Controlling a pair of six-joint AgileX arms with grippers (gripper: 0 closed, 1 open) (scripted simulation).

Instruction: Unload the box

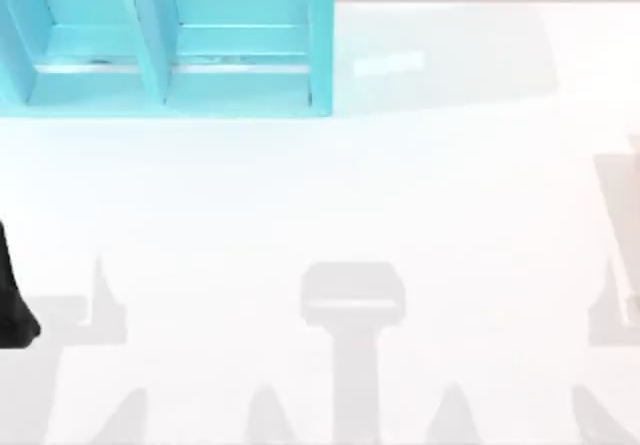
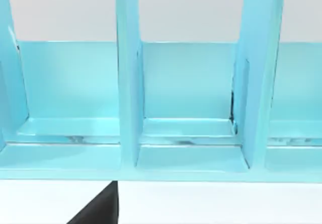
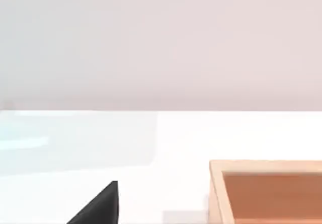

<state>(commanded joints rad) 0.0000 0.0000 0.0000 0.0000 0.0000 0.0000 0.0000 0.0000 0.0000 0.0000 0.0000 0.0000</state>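
My left arm (image 1: 15, 305) sits at the white table's (image 1: 300, 205) left edge, fingers' state untellable, while the stiff, probably light orange open-topped wooden box (image 3: 266, 191) lies near the right edge, its contents hidden, opposite the turquoise partitioned shelf (image 1: 170, 45).

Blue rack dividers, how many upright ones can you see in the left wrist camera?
3. One upright divider stands left of centre, one right of centre, and one is cut off at the left edge. The blue rack runs past the frame, so more may be hidden.
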